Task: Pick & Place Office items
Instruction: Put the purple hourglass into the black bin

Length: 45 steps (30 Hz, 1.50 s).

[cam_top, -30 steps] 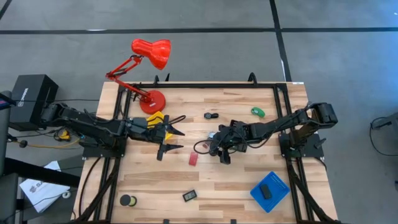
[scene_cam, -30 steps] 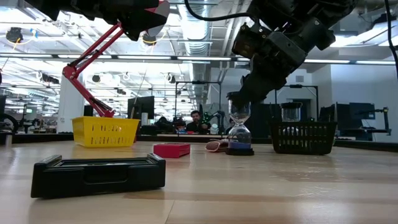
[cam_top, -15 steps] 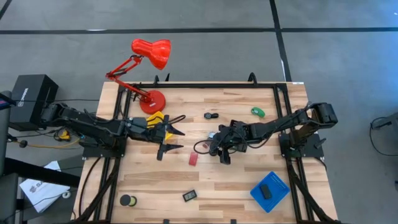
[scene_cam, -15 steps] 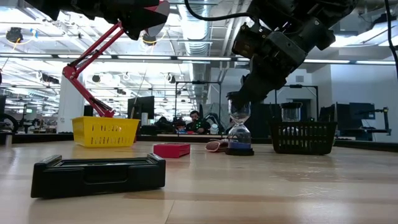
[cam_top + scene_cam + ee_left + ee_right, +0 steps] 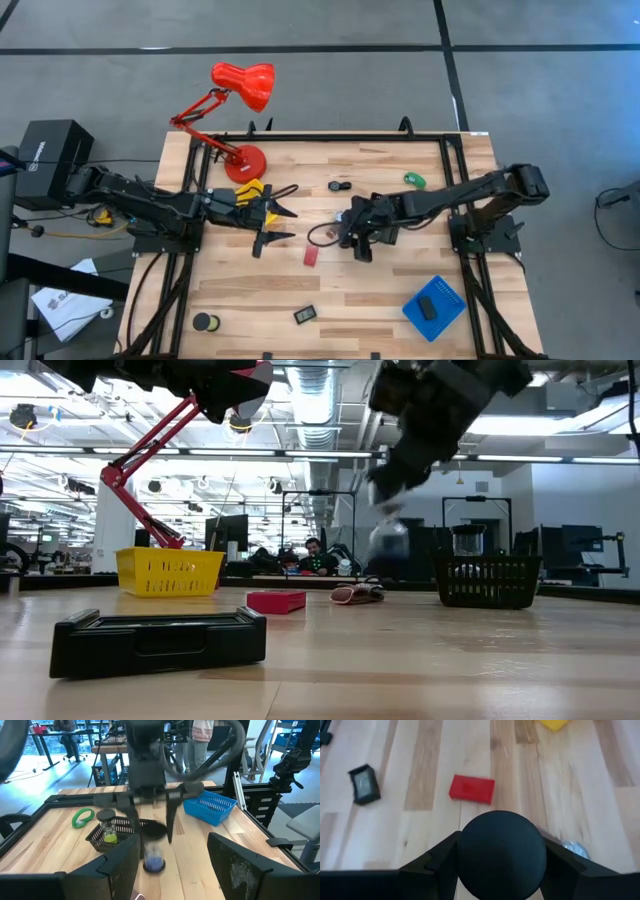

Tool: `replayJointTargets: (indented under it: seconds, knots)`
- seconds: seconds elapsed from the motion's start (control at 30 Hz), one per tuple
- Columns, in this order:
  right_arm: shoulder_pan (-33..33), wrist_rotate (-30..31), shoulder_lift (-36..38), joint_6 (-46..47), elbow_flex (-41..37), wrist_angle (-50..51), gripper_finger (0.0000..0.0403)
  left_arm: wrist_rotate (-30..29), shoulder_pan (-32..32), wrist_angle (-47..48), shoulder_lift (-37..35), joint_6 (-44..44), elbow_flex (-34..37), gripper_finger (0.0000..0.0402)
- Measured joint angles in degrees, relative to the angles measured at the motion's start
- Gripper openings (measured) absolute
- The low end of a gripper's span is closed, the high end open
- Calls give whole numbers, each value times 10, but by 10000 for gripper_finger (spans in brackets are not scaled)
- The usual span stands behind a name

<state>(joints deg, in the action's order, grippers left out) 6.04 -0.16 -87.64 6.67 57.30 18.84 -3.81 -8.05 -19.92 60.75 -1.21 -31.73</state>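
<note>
Right hand grasping a small hourglass clear of the bench

The right hand [image 5: 356, 234], over mid-bench, is clamped on the hourglass [image 5: 501, 847], its fingers pressing either side of the round black end cap. The timer hangs clear of the wood, near the red block [image 5: 311, 255]. It looks light, but the glass waist is fragile and the smooth cap could slip or swing, so the cap or base is the place to hold, never the glass. The left hand [image 5: 274, 224] waits with fingers spread and nothing in them, by the yellow tray [image 5: 250, 191], whose contents are hidden. The black mesh basket [image 5: 100, 834] shows a small glass piece with yellow-green fill, in it or just behind, I cannot tell. The blue tray [image 5: 448, 294], at the bench's near right corner, holds one black item.
</note>
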Motion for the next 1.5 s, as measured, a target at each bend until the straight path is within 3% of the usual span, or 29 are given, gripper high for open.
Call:
replayJointTargets:
  seconds: [0.27, 0.53, 0.63, 0.9, 1.5]
  knots:
    - [3, 7, 89, 4, 25, 86, 204, 0, 0, -12, 0, 0, 0, 227]
    - [25, 115, 172, 72, 24, 249, 199, 0, 0, -14, 0, 0, 0, 226]
    - [35, 147, 180, 89, 13, 268, 206, 0, 0, -15, 0, 0, 0, 228]
    - [23, 153, 195, 149, -76, 236, 198, 0, 0, -17, 0, 0, 0, 227]
    - [-3, 153, 190, 159, -189, 15, 206, 0, 0, -22, 0, 0, 0, 226]
